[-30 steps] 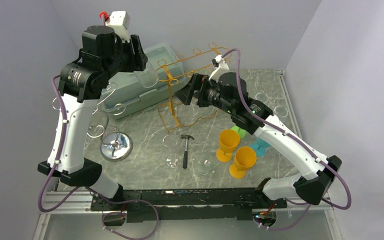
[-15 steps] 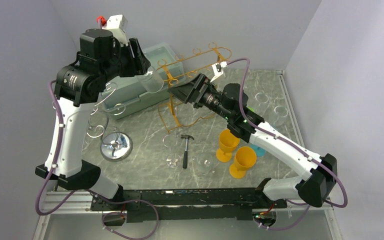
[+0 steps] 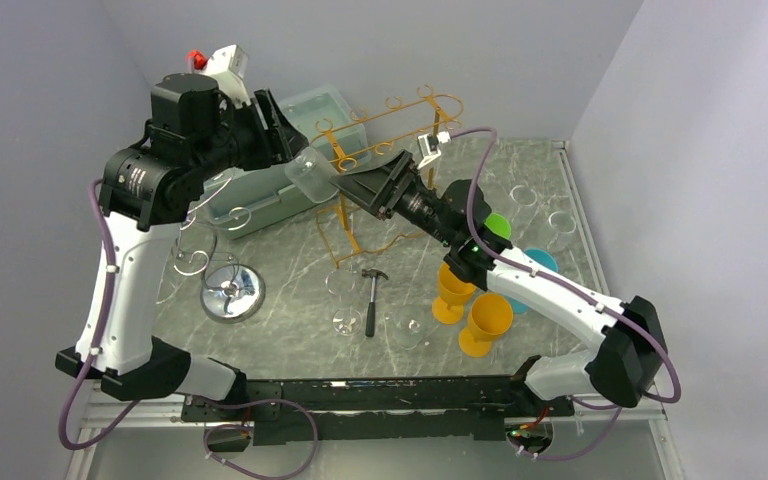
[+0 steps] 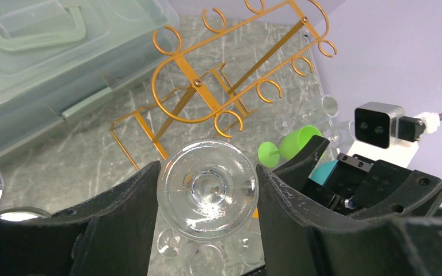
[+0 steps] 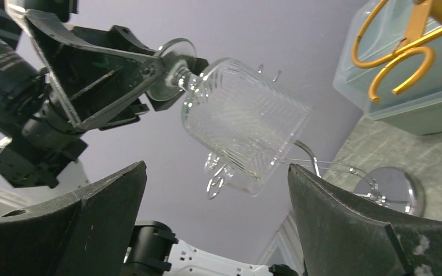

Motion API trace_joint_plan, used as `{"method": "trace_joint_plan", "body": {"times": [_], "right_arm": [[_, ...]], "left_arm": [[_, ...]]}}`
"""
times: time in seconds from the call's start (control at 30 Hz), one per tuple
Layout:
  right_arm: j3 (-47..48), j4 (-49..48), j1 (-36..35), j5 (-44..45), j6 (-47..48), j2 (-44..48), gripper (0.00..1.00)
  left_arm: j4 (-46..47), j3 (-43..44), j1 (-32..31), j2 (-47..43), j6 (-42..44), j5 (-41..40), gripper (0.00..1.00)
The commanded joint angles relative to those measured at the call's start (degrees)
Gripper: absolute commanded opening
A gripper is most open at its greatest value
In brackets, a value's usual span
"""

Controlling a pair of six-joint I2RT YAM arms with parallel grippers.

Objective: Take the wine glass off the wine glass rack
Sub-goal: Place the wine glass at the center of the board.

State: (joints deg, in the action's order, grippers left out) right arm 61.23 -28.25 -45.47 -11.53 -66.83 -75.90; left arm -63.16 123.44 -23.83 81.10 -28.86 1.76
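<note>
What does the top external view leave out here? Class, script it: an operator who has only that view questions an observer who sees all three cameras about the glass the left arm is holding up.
Operator: Where on the glass is the left gripper holding?
Observer: The right wrist view shows it. The left gripper pinches the wine glass by its round foot, with the patterned bowl tilted away from it.
Operator: Is the right gripper on the glass too?
Observer: No. In its own camera the right gripper has its jaws wide apart. The bowl shows in the gap between them and touches neither.
</note>
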Motion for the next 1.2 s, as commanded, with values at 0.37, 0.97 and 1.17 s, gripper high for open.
{"method": "trace_joint_plan", "body": {"times": [0.37, 0.97, 1.17], "right_arm": [[-4.1, -26.7, -0.4, -4.0, -12.1, -2.6, 0.67], [-7.0, -22.8, -1.1, 1.3, -7.0, 6.9, 0.0], [-5.8, -5.6, -1.1, 5.4, 0.5, 13.8, 0.0]], "left_arm": [[15.5, -10.5, -0.2, -8.8, -14.3, 8.1, 0.28], [31.9, -28.5, -0.2, -18.4, -27.9, 12.6, 0.72], [31.0, -28.5, -0.2, -19.1, -24.8, 12.3, 0.99]]}}
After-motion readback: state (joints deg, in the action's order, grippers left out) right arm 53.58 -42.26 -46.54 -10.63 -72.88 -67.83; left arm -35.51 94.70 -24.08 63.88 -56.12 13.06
